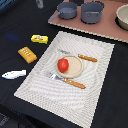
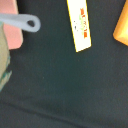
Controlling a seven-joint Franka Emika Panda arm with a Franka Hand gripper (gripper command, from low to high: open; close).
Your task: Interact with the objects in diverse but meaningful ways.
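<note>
A red tomato (image 1: pixel 62 64) sits on a small beige plate (image 1: pixel 74 70) in the middle of a striped placemat (image 1: pixel 95 55). On the dark table, towards the exterior view's left, lie a yellow red-marked packet (image 1: pixel 39 38), an orange ridged biscuit block (image 1: pixel 27 54) and a white-blue fish (image 1: pixel 13 74). Two dark grey pots (image 1: pixel 67 9) (image 1: pixel 92 11) stand on a pink board (image 1: pixel 107 30) at the back. The wrist view looks down on the packet (image 2: pixel 80 22) and an edge of the orange block (image 2: pixel 121 27). A gripper finger shows at the wrist view's left edge.
A fork (image 1: pixel 65 80) and a knife (image 1: pixel 82 57), both orange-handled, flank the plate. A pale bowl (image 1: pixel 123 16) stands at the back right. In the wrist view a light blue handle with a hole (image 2: pixel 20 21) lies by a pink edge (image 2: pixel 11 32).
</note>
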